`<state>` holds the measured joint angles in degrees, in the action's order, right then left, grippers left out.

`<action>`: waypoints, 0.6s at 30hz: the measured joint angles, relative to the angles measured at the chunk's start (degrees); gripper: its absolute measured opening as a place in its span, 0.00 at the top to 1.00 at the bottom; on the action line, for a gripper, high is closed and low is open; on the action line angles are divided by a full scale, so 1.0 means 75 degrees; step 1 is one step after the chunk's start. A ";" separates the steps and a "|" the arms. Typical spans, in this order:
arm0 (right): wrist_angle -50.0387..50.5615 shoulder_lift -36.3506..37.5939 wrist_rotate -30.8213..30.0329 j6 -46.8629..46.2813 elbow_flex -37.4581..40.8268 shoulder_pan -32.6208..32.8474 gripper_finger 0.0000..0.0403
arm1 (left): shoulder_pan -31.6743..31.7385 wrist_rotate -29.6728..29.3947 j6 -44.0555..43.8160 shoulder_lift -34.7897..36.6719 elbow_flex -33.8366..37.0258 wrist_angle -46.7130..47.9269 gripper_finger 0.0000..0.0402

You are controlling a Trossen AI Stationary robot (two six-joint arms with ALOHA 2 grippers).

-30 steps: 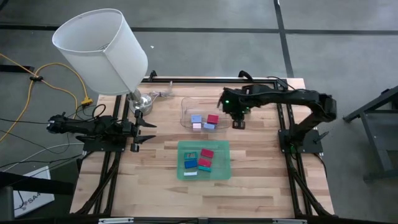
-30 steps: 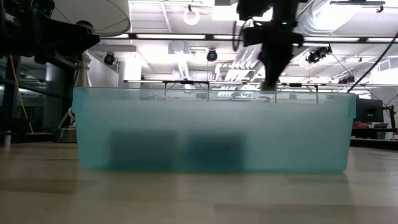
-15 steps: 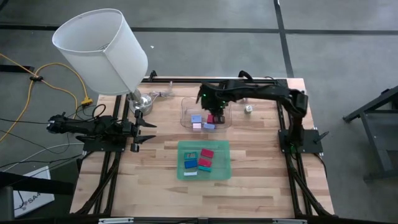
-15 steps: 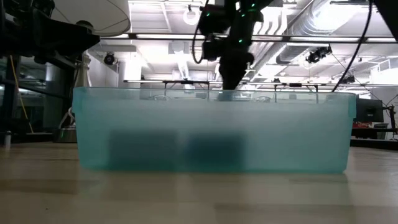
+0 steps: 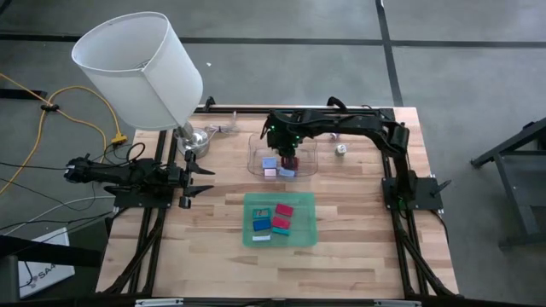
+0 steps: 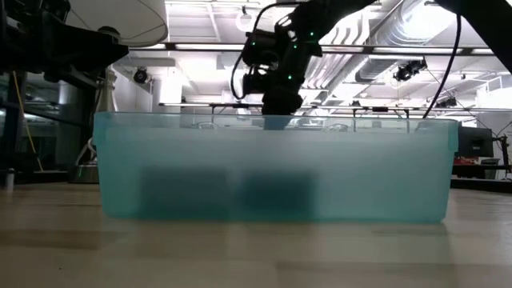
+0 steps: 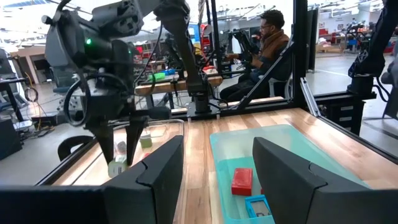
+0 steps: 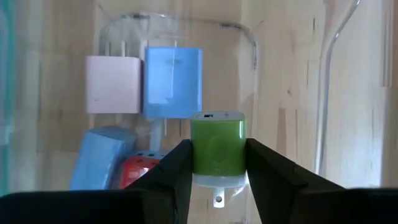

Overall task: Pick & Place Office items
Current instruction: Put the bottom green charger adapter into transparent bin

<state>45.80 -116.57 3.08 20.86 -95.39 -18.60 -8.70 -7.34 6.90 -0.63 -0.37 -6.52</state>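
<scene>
Between the right gripper (image 8: 217,180) jaws, seemingly pinched: green block (image 8: 217,148), above clear tray (image 8: 249,37).

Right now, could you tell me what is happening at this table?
The right gripper holds a green block over the clear tray, which already contains pale blue, pink and red items. The green tray nearer the front holds several more red, blue and teal pieces. The left gripper waits open at the table's left edge, holding nothing.

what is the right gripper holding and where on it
The right gripper pinches a green block by its two opposite sides, above the clear tray.
</scene>
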 joint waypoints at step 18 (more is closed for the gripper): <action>0.0033 -0.0149 0.0125 -0.0175 -0.0003 -0.0226 0.69 | 0.0001 0.0001 0.0000 0.0000 0.0000 0.0000 0.54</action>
<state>46.05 -117.69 4.02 19.55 -95.42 -20.29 -8.69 -7.33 6.90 -0.63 -0.37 -6.52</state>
